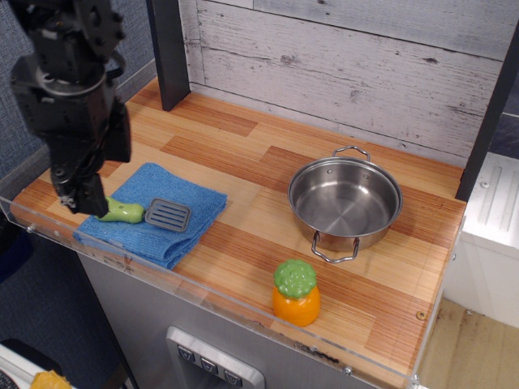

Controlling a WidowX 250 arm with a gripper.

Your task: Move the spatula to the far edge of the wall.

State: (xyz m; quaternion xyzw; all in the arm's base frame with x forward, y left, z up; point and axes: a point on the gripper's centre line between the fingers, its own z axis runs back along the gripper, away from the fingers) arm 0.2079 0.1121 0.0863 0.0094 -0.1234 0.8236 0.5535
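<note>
The spatula (150, 213) lies flat on a blue cloth (190, 201) at the front left of the counter, with its lime-green handle pointing left and its dark slotted blade to the right. My black gripper (79, 197) hangs low over the left end of the handle and hides that end. I cannot see how its jaws stand or whether they touch the handle. The whitewashed plank wall (365, 73) runs along the back of the counter, far from the spatula.
A steel pot (345, 198) with two handles stands right of centre. An orange-and-green round toy (296, 292) stands near the front edge. A black post (166, 49) stands at the back left. A clear rim (243, 304) lines the counter's front edge.
</note>
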